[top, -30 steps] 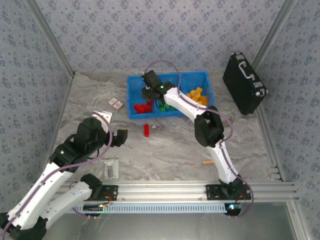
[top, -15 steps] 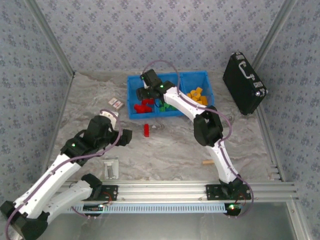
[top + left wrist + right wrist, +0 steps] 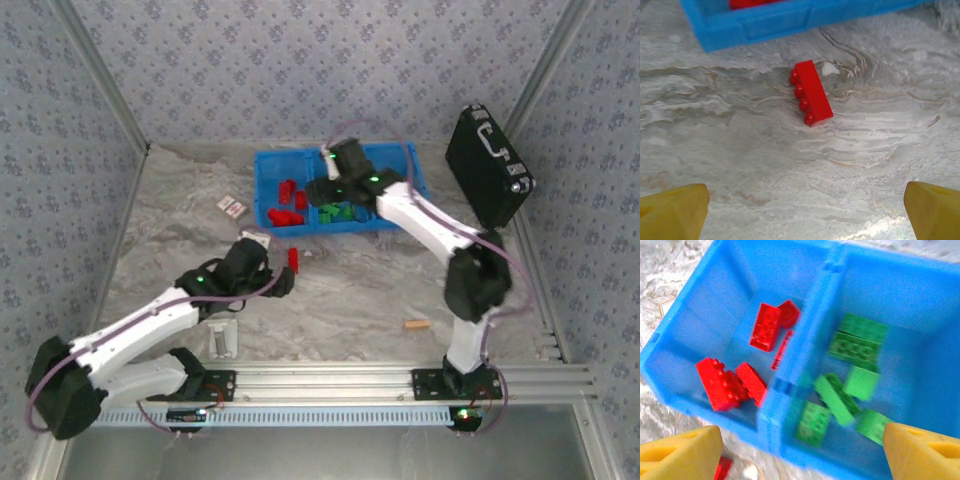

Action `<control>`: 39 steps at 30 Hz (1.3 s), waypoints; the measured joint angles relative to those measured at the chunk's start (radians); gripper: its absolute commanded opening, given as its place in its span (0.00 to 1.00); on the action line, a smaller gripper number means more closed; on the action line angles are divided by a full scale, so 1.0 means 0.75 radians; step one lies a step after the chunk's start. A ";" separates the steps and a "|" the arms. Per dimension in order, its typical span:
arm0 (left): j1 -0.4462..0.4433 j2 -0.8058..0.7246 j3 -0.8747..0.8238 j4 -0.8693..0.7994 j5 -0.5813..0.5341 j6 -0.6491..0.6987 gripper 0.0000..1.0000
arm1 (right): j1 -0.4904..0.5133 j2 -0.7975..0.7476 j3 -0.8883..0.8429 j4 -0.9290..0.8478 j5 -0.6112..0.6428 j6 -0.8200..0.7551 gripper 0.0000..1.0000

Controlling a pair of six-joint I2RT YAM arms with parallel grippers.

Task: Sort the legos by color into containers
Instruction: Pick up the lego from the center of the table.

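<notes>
Here the red lego (image 3: 811, 92) lies lengthwise toward the containers (image 3: 765, 25), studs sideways.

Table (image 3: 350, 300) overlooked from high behind its near edge, left wrist close over red lego (image 3: 811, 93), right wrist over containers (image 3: 812, 325), both shared overhead.

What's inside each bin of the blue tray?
Left bin: red bricks. Middle bin: green bricks. The right arm covers the third bin, so its contents cannot be seen.

The left claw (image 3: 806, 194) and the right claw (image 3: 802, 434) both gape wide.
</notes>
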State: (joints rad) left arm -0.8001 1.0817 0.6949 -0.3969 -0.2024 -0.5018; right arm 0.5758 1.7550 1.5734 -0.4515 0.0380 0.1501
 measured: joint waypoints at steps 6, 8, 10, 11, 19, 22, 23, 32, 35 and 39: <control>-0.028 0.273 0.032 0.102 -0.082 -0.044 0.97 | -0.141 -0.540 -0.322 -0.002 0.025 -0.017 0.88; -0.028 0.353 0.073 0.129 -0.103 -0.047 0.96 | -0.158 -0.705 -0.454 -0.020 0.034 -0.010 0.89; -0.028 0.418 0.120 0.152 -0.110 -0.052 0.95 | -0.169 -0.835 -0.573 -0.053 0.039 0.010 0.88; -0.028 0.453 0.150 0.158 -0.110 -0.053 0.94 | -0.175 -0.894 -0.629 -0.075 0.040 0.023 0.88; -0.027 0.714 0.341 0.184 -0.136 -0.088 0.87 | -0.218 -1.295 -0.841 -0.336 0.057 0.126 0.85; -0.025 0.800 0.382 0.174 -0.136 -0.105 0.82 | -0.221 -1.384 -0.854 -0.367 0.044 0.158 0.84; -0.025 0.826 0.397 0.168 -0.136 -0.113 0.80 | -0.221 -1.408 -0.865 -0.368 0.038 0.167 0.84; -0.024 0.960 0.512 0.113 -0.137 -0.183 0.56 | -0.221 -1.482 -0.963 -0.405 -0.078 0.236 0.84; -0.024 0.975 0.527 0.094 -0.140 -0.203 0.43 | -0.229 -1.482 -0.966 -0.407 -0.094 0.239 0.84; -0.024 1.008 0.544 0.068 -0.140 -0.225 0.35 | -0.246 -1.481 -0.966 -0.404 -0.112 0.238 0.84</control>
State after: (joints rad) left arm -0.8181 1.8374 1.1030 -0.3458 -0.3077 -0.6704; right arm 0.3916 0.6445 0.8486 -0.7547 -0.0460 0.3286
